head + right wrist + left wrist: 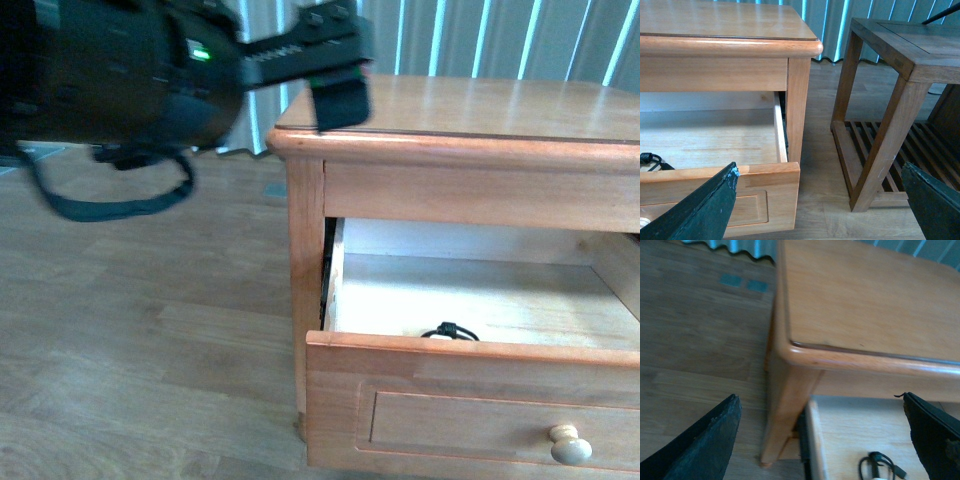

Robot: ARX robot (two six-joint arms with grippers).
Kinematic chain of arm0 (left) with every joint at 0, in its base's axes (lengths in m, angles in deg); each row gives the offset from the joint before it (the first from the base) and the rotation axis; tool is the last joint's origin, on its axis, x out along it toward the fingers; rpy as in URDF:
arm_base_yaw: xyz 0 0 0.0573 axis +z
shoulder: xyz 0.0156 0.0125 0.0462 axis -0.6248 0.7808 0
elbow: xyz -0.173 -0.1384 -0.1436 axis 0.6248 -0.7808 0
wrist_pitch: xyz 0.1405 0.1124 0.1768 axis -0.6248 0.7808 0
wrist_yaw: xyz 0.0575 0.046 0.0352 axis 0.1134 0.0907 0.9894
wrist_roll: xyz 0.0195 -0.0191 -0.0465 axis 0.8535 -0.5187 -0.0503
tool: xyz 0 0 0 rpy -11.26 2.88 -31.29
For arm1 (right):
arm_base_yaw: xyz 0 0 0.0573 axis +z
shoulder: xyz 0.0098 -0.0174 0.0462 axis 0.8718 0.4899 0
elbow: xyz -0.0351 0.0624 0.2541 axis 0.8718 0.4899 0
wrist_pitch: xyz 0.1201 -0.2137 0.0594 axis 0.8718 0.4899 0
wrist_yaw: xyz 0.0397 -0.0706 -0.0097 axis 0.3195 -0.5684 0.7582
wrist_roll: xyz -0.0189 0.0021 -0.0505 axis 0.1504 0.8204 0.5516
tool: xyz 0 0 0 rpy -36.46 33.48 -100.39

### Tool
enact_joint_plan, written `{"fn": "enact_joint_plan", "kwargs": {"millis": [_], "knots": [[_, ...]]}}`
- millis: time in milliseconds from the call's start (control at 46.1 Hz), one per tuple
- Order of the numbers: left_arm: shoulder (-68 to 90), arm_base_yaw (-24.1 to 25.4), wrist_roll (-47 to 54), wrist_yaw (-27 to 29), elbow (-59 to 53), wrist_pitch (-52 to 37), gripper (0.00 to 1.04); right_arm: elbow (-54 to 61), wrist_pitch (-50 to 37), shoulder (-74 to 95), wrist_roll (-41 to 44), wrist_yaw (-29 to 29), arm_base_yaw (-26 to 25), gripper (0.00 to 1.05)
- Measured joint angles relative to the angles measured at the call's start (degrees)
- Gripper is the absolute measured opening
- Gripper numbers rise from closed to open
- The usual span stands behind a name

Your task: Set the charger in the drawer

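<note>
Most of the charger (451, 332) is hidden. Only a loop of its thin black cable and a pale sliver show over the front rim of the open drawer (470, 352), and its white body cannot be made out. It lies on the pale drawer floor, just behind the front panel and near the middle of the drawer's visible width. In the right wrist view the cable is cut off at the picture's edge. In the front view the left arm is a dark blur.

The left gripper (819, 396) hangs above the left front corner of the cabinet (305, 250), higher than the charger and to its left. Its fingers are spread wide and hold nothing. The right gripper (820, 167) is also wide open and empty. It sits outside the drawer's right front corner, well apart from the charger.

The drawer is pulled well out below the worktop (480, 105), and its floor is bare around the cable. Its round knob (570, 444) is low on the front. A dark wooden side table (900, 45) stands near the cabinet's right side, with a strip of floor between them.
</note>
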Motion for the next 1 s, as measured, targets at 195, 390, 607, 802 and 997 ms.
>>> {"fn": "enact_joint_plan", "kwargs": {"millis": [195, 390, 607, 802, 997], "knots": [[-25.79, 5.79, 1.79, 5.86, -16.24, 6.36, 0.99, 0.0, 0.0, 0.0, -0.02, 0.0, 0.0, 0.96], [-52.24, 7.74, -0.02, 10.14, -27.34, 20.94, 0.99, 0.0, 0.0, 0.0, -0.02, -0.02, 0.0, 0.96], [-66.82, 11.41, -3.15, 11.91, -31.87, 31.45, 0.99, 0.0, 0.0, 0.0, 0.0, 0.11, 0.0, 0.96], [-72.81, 18.62, 12.5, -5.9, -39.76, 21.24, 0.61, 0.0, 0.0, 0.0, -0.02, 0.11, 0.0, 0.96], [-76.61, 27.39, 15.39, -14.58, -44.3, 21.03, 0.2, 0.0, 0.0, 0.0, -0.02, 0.13, 0.0, 0.96]]}}
